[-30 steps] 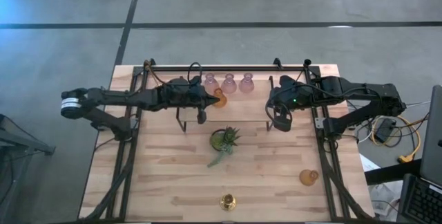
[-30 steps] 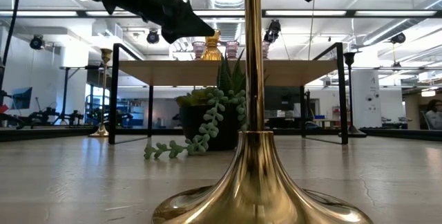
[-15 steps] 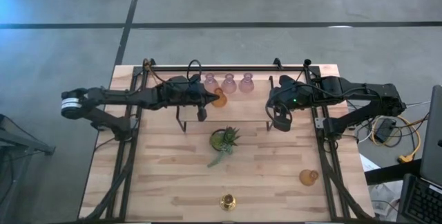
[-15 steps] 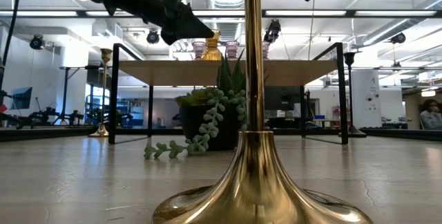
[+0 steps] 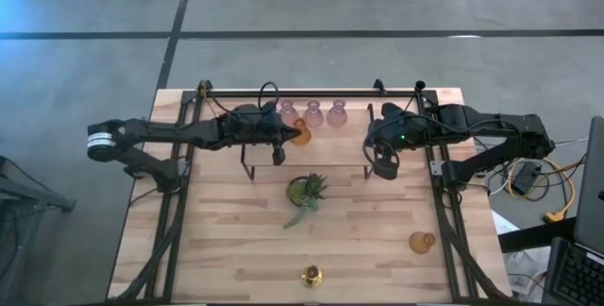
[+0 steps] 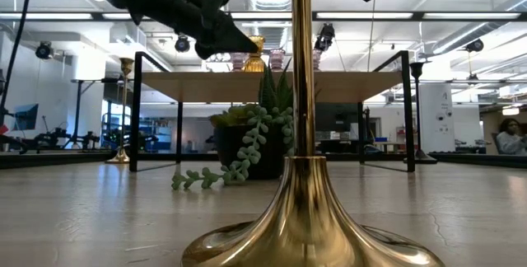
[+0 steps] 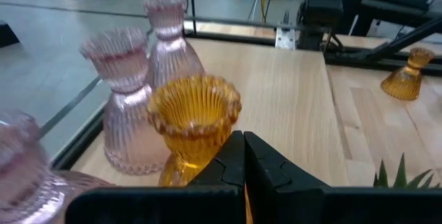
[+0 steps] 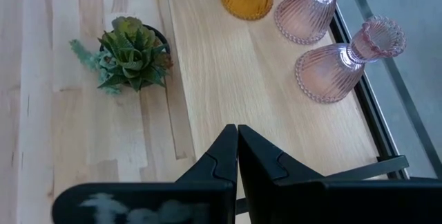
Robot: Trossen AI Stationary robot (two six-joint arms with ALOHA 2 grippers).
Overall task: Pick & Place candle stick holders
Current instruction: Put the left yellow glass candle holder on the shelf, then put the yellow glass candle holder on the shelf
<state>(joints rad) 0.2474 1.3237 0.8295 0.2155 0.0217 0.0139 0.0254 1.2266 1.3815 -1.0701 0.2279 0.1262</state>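
High view: your left gripper (image 5: 283, 136) sits over the raised shelf (image 5: 354, 136) at the far side of the table, fingers pressed together with nothing between them, tips right beside the amber holder (image 5: 300, 135), which stands on the shelf just in front of the three pink holders (image 5: 312, 114). Touching or just clear, you cannot tell from above; in the left wrist view the closed fingertips (image 7: 243, 156) sit low against the amber glass (image 7: 192, 122). Judge these bulbous pieces as ribbed glass: rigid, fairly light, slick, breakable, and widest at the base, though a hard push could still tip one into the neighbouring pink ones. Best hold looks like the narrow waist under the flared rim, jaws opened first and brought in level. The left arm is stretched long and nearly straight from the left edge, wrist low over the shelf. Your right gripper (image 5: 383, 165) hangs closed and empty over the shelf's right part, arm folded in from the right edge, waiting. A second amber holder (image 5: 421, 242) stands on the table at near right, and a brass holder (image 5: 310, 275) at the near edge; brass is likely heavier and steadier, and its slim stem is where to grip. The potted plant (image 5: 307, 191) sits mid-table; leave it alone.
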